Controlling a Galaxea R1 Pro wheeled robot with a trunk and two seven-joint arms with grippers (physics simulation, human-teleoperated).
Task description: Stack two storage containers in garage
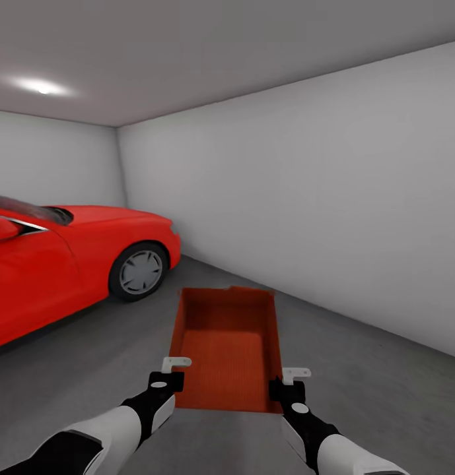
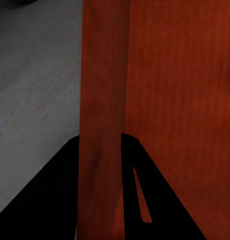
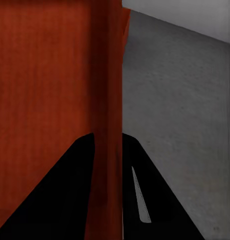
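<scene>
Container: I've got one red-orange storage container [image 1: 227,349] at lower centre of the head frame, open top up, held out ahead of me over the floor [image 1: 379,389].
Left gripper [image 1: 169,377]: clamped on the container's left wall near the close corner; in the left wrist view its fingers [image 2: 50,200] straddle that wall [image 2: 102,120].
Right gripper [image 1: 288,386]: clamped on the right wall; the right wrist view has a finger either side of the wall [image 3: 107,100].
Room: garage, white wall [image 1: 333,198] on the right.
Car: red car [image 1: 69,257] at left of frame, front wheel [image 1: 140,271] up-left of the container, apart from it.
</scene>
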